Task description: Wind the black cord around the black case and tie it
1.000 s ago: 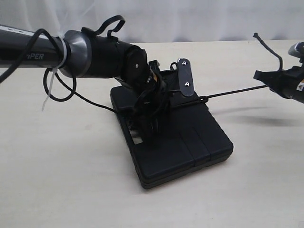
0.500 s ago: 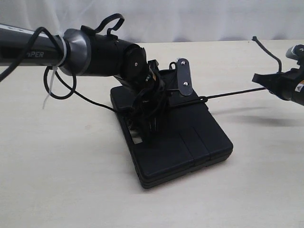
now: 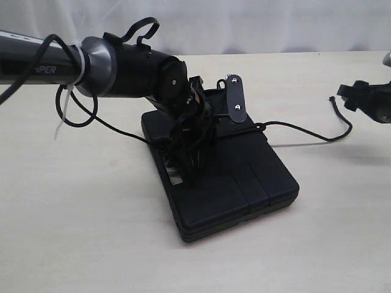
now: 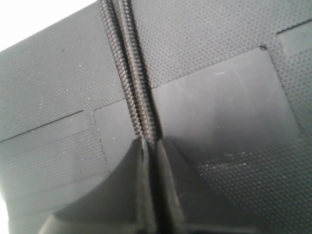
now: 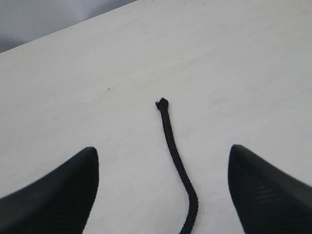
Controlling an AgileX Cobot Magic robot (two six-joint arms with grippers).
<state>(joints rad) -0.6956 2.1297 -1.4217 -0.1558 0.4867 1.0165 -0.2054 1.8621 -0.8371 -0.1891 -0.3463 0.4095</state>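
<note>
Black case [image 3: 244,177]: flat on the table [image 3: 91,232]. Black cord [image 3: 305,131]: two strands over the case lid, pinched there by the left gripper [image 4: 150,146]. Free end slack on the table beside the case, under the right gripper [image 5: 163,150], spread wide, empty.

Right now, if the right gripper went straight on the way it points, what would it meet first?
The right gripper would most likely meet the loose end of the black cord, lying just ahead between its open jaws, then the table. Depth is unclear.
</note>
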